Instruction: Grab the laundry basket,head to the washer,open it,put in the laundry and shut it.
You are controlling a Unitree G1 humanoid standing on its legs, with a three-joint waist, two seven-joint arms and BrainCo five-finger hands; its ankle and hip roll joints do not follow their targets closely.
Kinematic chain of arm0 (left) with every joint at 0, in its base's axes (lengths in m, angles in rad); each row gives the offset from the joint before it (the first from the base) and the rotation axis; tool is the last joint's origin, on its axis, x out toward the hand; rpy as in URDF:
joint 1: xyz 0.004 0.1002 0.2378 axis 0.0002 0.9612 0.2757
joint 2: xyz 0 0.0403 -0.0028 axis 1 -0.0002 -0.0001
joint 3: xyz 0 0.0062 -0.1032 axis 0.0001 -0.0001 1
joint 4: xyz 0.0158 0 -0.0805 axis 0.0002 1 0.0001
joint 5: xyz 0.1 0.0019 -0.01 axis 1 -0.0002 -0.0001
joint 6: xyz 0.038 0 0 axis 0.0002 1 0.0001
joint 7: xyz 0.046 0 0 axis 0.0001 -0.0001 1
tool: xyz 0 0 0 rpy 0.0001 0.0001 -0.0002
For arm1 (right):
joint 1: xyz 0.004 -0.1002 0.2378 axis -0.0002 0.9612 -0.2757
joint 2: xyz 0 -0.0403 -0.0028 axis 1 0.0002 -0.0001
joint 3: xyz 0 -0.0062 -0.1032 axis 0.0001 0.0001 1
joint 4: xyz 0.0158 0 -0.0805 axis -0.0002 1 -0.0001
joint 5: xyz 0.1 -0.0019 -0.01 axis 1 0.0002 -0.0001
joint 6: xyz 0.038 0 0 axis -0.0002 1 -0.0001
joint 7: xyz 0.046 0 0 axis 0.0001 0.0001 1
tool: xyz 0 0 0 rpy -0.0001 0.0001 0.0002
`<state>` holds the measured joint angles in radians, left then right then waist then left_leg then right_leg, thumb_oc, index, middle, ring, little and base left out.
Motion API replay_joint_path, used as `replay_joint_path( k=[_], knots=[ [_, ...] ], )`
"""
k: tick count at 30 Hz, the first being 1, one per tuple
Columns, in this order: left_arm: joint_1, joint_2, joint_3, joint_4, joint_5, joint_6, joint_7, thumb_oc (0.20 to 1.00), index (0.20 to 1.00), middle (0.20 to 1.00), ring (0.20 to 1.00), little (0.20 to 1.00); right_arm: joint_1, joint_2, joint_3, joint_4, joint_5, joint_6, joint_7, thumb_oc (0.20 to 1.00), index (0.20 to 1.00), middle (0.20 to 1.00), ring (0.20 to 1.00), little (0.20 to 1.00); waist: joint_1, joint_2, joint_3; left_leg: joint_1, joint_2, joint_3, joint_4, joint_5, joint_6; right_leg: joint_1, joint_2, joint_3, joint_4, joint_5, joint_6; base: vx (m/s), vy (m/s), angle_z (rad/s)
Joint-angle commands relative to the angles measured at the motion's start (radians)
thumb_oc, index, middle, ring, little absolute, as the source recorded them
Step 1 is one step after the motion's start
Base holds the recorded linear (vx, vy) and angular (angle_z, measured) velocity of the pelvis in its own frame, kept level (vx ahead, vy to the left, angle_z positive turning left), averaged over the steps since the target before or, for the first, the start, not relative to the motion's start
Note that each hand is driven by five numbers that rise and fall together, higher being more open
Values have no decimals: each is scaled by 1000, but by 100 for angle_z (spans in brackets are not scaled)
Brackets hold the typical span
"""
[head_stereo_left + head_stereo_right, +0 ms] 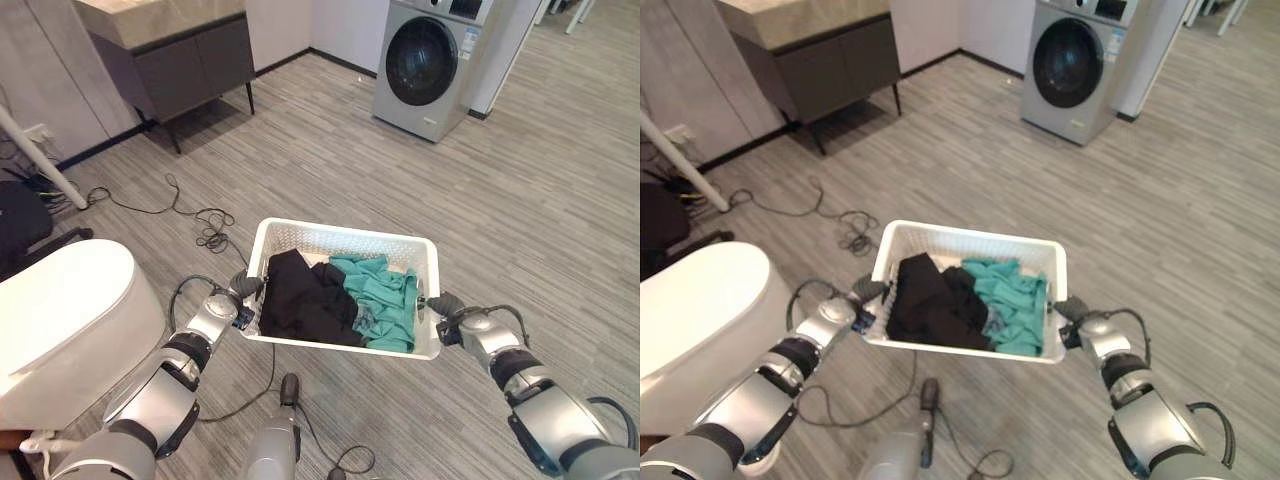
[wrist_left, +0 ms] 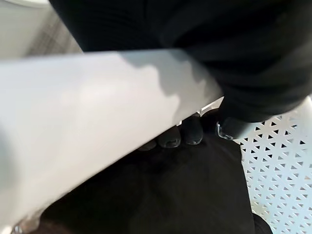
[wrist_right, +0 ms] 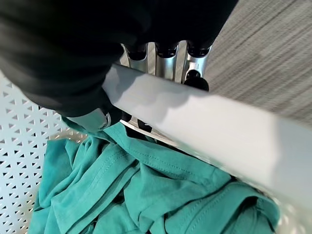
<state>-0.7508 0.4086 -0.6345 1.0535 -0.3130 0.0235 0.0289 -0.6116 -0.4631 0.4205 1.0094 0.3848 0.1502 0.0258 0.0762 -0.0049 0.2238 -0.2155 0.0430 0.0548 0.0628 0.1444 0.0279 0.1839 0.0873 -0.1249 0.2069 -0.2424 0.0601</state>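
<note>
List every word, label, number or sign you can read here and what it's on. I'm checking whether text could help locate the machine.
No text reads clearly.
Washer: a small blue and white sticker beside the door at upper right, print too small to read.
Washer control panel along its top edge: markings too blurred to read.
White laundry basket, black garment, teal garment: no print visible.
</note>
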Motion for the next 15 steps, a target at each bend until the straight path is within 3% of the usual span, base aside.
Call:
replay_joint_path(
  k=[1, 2, 3, 4, 6, 7, 8, 9, 10, 11, 12, 15],
  knots=[
    [-82, 85, 2, -55, -5, -64, 27, 200, 200, 200, 200, 200, 0, -68, -96, -43, 21, -83, 18, 200, 200, 200, 200, 200, 16, -18, -110, 43, -29, 28, 39, -92, 22, -110, -226, 14, 474, 366, 105, 274, 225, -13],
    [-75, 87, 2, -64, 5, -58, 26, 200, 200, 200, 200, 200, 13, -69, -108, -55, 19, -81, 18, 200, 200, 200, 200, 200, 6, -2, -107, 76, -26, 37, 34, -108, 31, -143, -251, -28, 526, 373, 110, 560, 397, 3],
    [-77, 80, 0, -52, 21, -53, 25, 200, 200, 200, 200, 200, 24, -73, -122, -50, 9, -78, 21, 200, 200, 200, 200, 200, -15, 13, -97, 144, -27, 52, 21, -137, 41, -211, -318, -105, 574, 362, 103, 398, 269, 19],
    [-77, 80, 0, -52, 22, -53, 25, 200, 200, 200, 200, 200, 24, -73, -122, -50, 9, -78, 21, 200, 200, 200, 200, 200, -17, 10, -93, 147, -30, 50, 21, -137, 41, -207, -322, -107, 578, 358, 104, 428, 202, 6],
    [-88, 68, -7, -38, 36, -52, 20, 200, 200, 200, 200, 200, 31, -94, -131, -39, 9, -76, 25, 200, 200, 200, 200, 200, -42, 16, -78, 190, -39, 33, 5, -147, 31, -270, -287, -132, 497, 278, 85, 410, 33, 25],
    [-94, 62, -11, -25, 52, -53, 12, 200, 200, 200, 200, 200, 41, -120, -145, -38, 16, -77, 24, 200, 200, 200, 200, 200, -70, 15, -72, 235, -50, 14, -16, -159, 13, -304, -234, -133, 325, 226, 76, 403, -12, 46],
    [-94, 61, -11, -25, 52, -53, 12, 200, 200, 200, 200, 200, 41, -120, -145, -39, 16, -77, 24, 200, 200, 200, 200, 200, -72, 17, -73, 234, -48, 12, -17, -157, 13, -302, -231, -136, 319, 230, 75, 445, -66, 54],
    [-95, 57, -7, -18, 56, -55, 13, 200, 200, 200, 200, 200, 48, -123, -147, -41, 22, -79, 24, 200, 200, 200, 200, 200, -81, 12, -74, 259, -52, 7, -24, -177, 2, -318, -221, -138, 176, 217, 69, 415, -107, 71],
    [-95, 50, -1, -20, 61, -60, 15, 200, 200, 200, 200, 200, 57, -136, -156, -57, 31, -79, 22, 200, 200, 200, 200, 200, -95, -4, -80, 284, -71, -4, -23, -212, -12, -348, -223, -119, -19, 241, 76, 542, -137, 67],
    [-93, 46, 6, -18, 67, -63, 16, 200, 200, 200, 200, 200, 62, -141, -160, -70, 32, -78, 22, 200, 200, 200, 200, 200, -101, -8, -79, 302, -77, -10, -19, -232, -17, -359, -220, -103, -101, 272, 87, 379, -97, 44],
    [-92, 46, 7, -18, 67, -63, 16, 200, 200, 200, 200, 200, 63, -142, -160, -70, 32, -77, 22, 200, 200, 200, 200, 200, -100, -6, -77, 305, -74, -9, -18, -235, -18, -353, -216, -103, -108, 275, 87, 282, -58, 31],
    [-85, 34, 27, -9, 87, -71, 19, 200, 200, 200, 200, 200, 82, -145, -176, -110, 26, -79, 21, 200, 200, 200, 200, 200, -118, -7, -72, 356, -84, -13, 28, -310, -31, -406, -242, -87, -258, 344, 124, 423, -92, 35]
  ],
)
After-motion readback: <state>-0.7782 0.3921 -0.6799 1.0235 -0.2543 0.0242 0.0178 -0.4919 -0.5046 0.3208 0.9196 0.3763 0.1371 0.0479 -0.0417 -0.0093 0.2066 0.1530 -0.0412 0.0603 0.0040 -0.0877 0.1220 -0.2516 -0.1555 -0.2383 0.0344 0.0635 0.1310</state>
